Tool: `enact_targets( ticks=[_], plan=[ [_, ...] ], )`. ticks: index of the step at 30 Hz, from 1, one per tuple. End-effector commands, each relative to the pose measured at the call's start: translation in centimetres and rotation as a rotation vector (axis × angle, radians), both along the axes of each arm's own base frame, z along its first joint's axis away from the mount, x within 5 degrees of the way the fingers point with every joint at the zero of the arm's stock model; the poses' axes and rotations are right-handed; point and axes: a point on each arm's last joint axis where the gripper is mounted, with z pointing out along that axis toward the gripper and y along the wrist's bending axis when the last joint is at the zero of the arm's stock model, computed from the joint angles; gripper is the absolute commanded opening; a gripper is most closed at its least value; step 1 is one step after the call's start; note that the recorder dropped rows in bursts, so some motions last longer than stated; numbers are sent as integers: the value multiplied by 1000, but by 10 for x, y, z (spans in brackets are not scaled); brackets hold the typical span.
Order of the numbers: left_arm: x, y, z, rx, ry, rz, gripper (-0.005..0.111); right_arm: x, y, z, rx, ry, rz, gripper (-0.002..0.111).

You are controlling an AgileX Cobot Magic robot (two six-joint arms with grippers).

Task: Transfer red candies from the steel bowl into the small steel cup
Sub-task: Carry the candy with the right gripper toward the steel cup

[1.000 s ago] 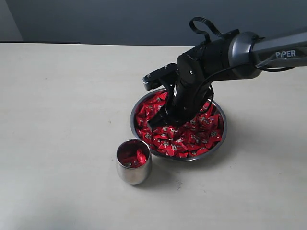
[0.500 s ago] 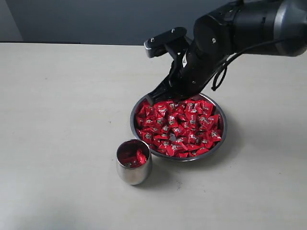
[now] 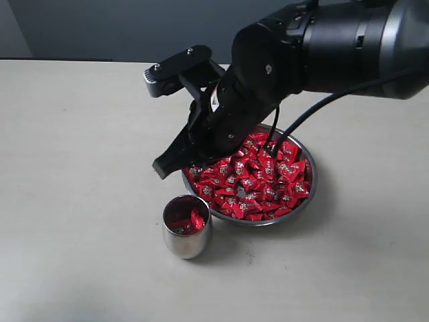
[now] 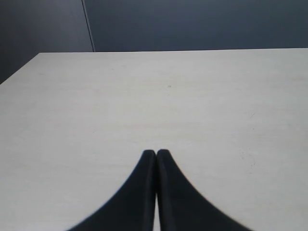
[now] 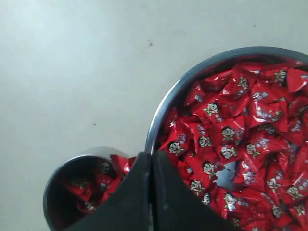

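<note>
On the pale table (image 3: pixel 74 147), take the biggest thing first: your right arm (image 3: pixel 322 47) slants down from 2 o'clock. The right gripper (image 3: pixel 163 168) hangs above the table by the 9 o'clock rim of the steel bowl (image 3: pixel 314 176), at about 12 o'clock from the small steel cup (image 3: pixel 186 245). Its jaws are pressed tight together. The right wrist view shows no wrapper between them, so I judge it carries nothing. The left gripper (image 4: pixel 156 154) is likewise closed on nothing, over bare table.

The cup stands just beside the bowl at its 7 o'clock, with a few pieces already inside. The red candies (image 3: pixel 265 181) fill the bowl in a loose heap. Expect them to be very light, with slick, crinkly foil that slides under the pads and shifts its neighbours. Take one by its plump middle, not by a flat wrapper ear, and choose a piece lying proud on top. The cup looks light and round-bellied too, so a knock would likely tip it.
</note>
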Motion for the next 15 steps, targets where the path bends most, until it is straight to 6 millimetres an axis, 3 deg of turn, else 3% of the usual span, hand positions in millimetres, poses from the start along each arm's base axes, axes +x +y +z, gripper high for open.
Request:
enact_targets(
  ticks=[1, 10, 15],
  plan=[
    [0, 0, 0, -5, -12, -5, 0, -6, 9, -8, -17, 6, 36, -1],
    [0, 0, 0, -5, -12, -5, 0, -10, 20, -31, -55, 32, 60, -1],
    [0, 0, 0, -5, -12, -5, 0, -10, 21, -33, -55, 40, 57, -1]
  ],
)
